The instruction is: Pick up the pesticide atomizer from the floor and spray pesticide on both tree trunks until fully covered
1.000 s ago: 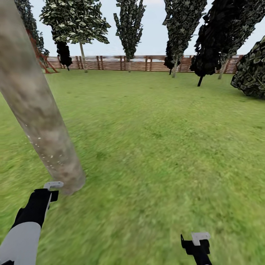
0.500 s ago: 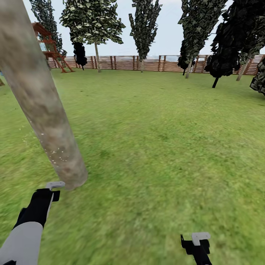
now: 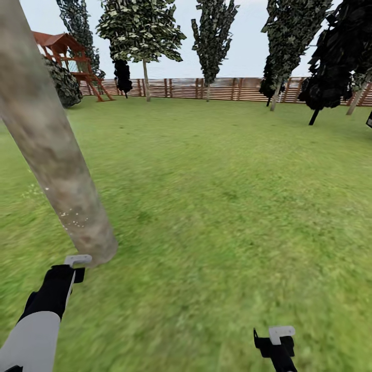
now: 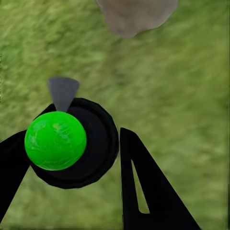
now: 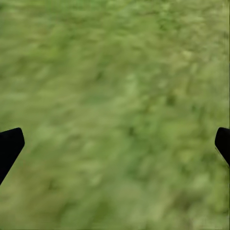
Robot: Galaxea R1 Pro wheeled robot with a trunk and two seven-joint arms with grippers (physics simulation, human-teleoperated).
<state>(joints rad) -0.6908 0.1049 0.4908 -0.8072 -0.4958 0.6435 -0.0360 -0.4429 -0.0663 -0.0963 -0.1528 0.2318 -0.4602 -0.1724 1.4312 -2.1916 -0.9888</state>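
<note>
Pesticide atomizer (image 4: pixel 72 141) upright between end effector fingers, beside tree trunk (image 3: pixel 51 150).

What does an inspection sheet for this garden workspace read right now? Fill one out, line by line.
Surface: green grass lawn, blurry.
Job's things: pesticide atomizer sits between the left gripper's jaws; tree trunk stands close ahead of that arm, pale specks low on its bark.
Clutter: nothing seen.
Grippers: left gripper shut on the atomizer; right gripper open over bare grass, jaws wide apart.
Cables: nothing seen.
Surroundings: wooden fence along the far edge, red play structure at far left, several trees before the fence.
</note>
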